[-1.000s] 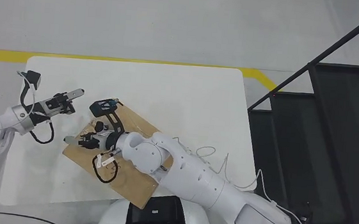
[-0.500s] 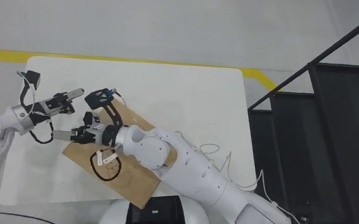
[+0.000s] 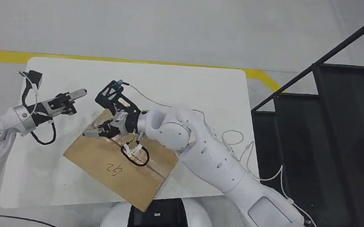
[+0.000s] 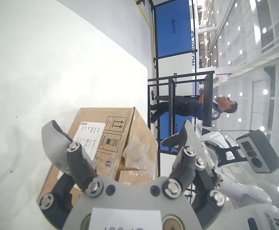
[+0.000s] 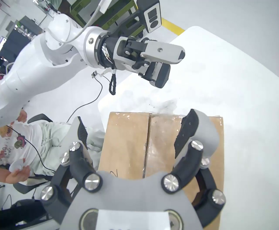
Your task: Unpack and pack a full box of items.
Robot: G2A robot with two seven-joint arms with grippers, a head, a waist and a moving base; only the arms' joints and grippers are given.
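Observation:
A brown cardboard box [image 3: 121,170] lies on the white table [image 3: 190,95], near its front left; its top flaps are closed along a taped seam [image 5: 147,139]. My right gripper [image 3: 100,132] hovers open over the box's far left end [image 5: 128,141], with nothing between its fingers [image 5: 197,126]. My left gripper [image 3: 73,96] is open and empty, left of the box and apart from it. From the left wrist, the box [image 4: 104,135] shows a white label [image 4: 88,135] and crumpled clear plastic [image 4: 137,150] on its faces. The left gripper [image 5: 167,65] appears beyond the box in the right wrist view.
A black cable loop [image 3: 132,156] from the right arm hangs over the box top. A black metal rack [image 3: 330,133] stands off the table's right side. Bare table lies behind and right of the box.
My right arm swung off the box towards the back right, uncovering the box top; its gripper shifted slightly right along the box's far end. The left arm kept still.

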